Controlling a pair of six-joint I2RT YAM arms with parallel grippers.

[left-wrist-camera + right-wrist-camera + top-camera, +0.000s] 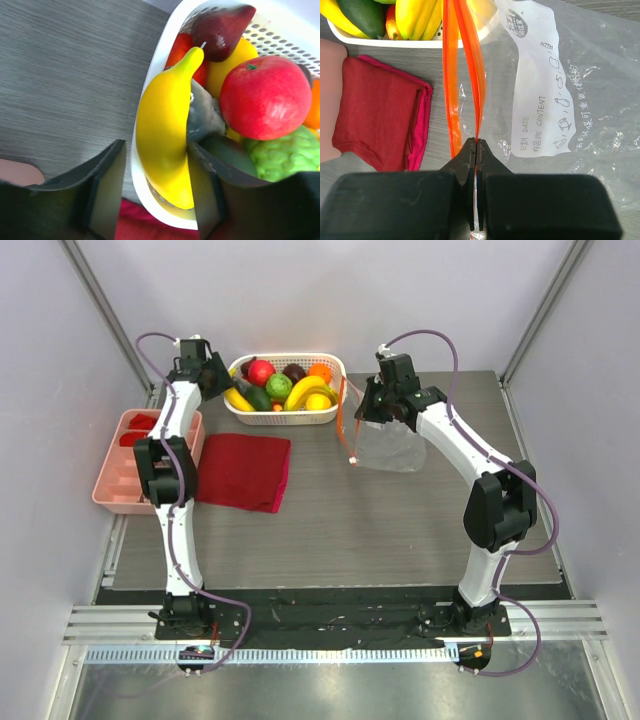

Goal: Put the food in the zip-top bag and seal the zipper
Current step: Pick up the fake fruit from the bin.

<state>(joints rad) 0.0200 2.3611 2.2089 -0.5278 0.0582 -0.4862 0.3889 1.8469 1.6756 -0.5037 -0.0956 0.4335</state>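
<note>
Pink tray (130, 465) far left, dark red cloth (243, 471) just right of it. Both are small from the top, and the tray contents are hard to make out.

Left gripper (156, 150) is at the left end of the white basket (285, 40), jaws half open and holding nothing. Only the left wrist view shows this. One finger is outside the basket wall over the table; the other is inside. A yellow banana (162, 145) and the basket wall sit between them. Cannot tell if the inner finger touches the banana. Right of the banana are a red apple (265, 97), a bumpy green piece (282, 157) and a dark maroon piece (222, 27). An orange piece is cut off at the right edge. All the food is in the basket, on the far side of the table.

The zip-top bag (392, 448) is just right of the basket and well apart from the left gripper. From the top it looks like a pale blur hanging under the right wrist.

The right wrist view shows the detail. Right gripper (476, 150) is closed tight on the zipper (474, 65). Two orange strips run away from the fingertips toward the basket, spread a little apart. The white printed label (545, 100) lies right of the strips, its print clear enough to read. The near part of the bag is hidden behind the fingers. The zipper's small white tip shows only from the top.
</note>
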